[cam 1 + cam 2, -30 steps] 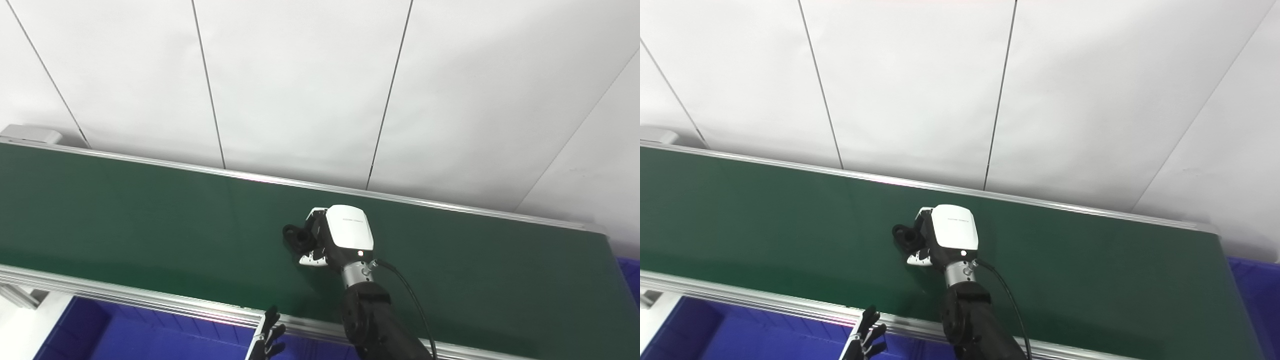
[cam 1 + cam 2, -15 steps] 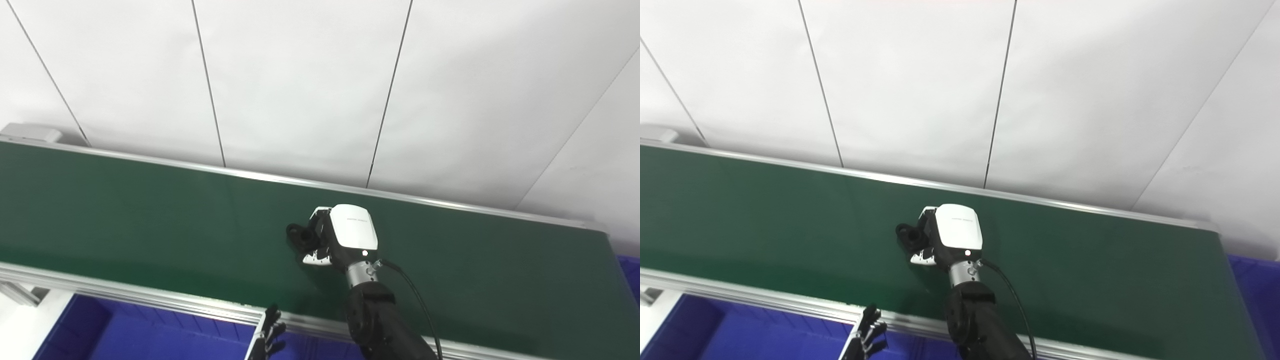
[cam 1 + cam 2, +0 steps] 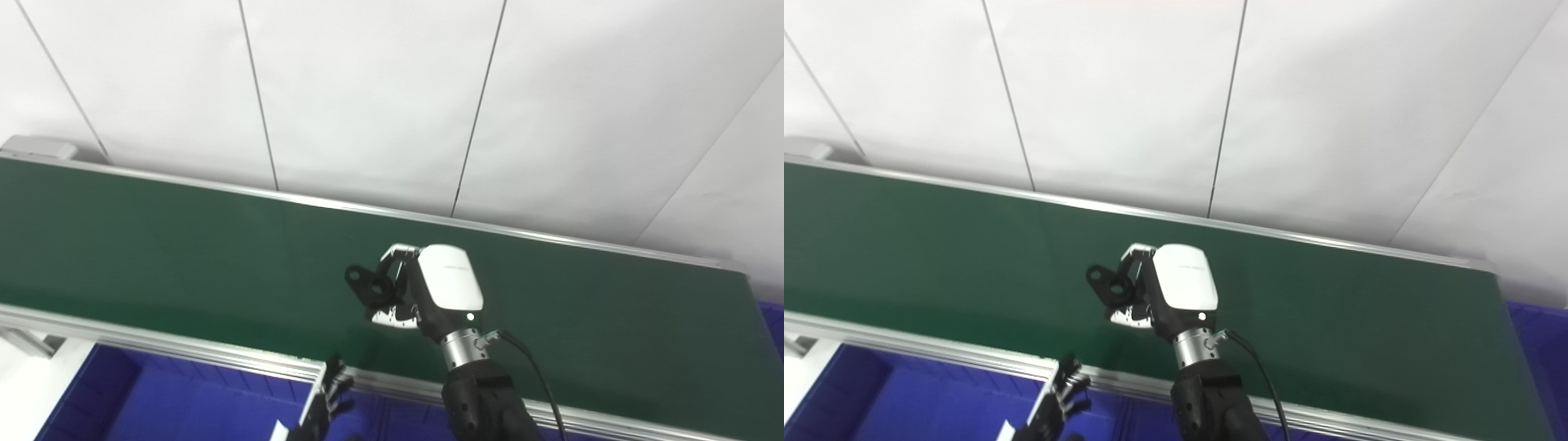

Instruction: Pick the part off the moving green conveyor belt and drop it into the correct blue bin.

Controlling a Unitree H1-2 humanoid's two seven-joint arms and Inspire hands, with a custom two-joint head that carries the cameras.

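Observation:
My right hand (image 3: 429, 291) is over the middle of the green conveyor belt (image 3: 153, 245), shut on a small black part (image 3: 366, 285) with round holes. The part sticks out to the left of the fingers and is held a little above the belt. It also shows in the right eye view (image 3: 1108, 286), held by the same hand (image 3: 1170, 294). My left hand (image 3: 321, 410) is low at the bottom edge, below the belt's near rail, with fingers spread and nothing in it.
A blue bin (image 3: 141, 404) lies below the belt's near rail (image 3: 184, 352) at the bottom left. Another blue bin (image 3: 1540, 349) shows at the right end of the belt. White wall panels stand behind the belt.
My right hand has lifted the black part off the belt and drawn back a little toward me. The left hand has shifted slightly. The camera view has shifted slightly.

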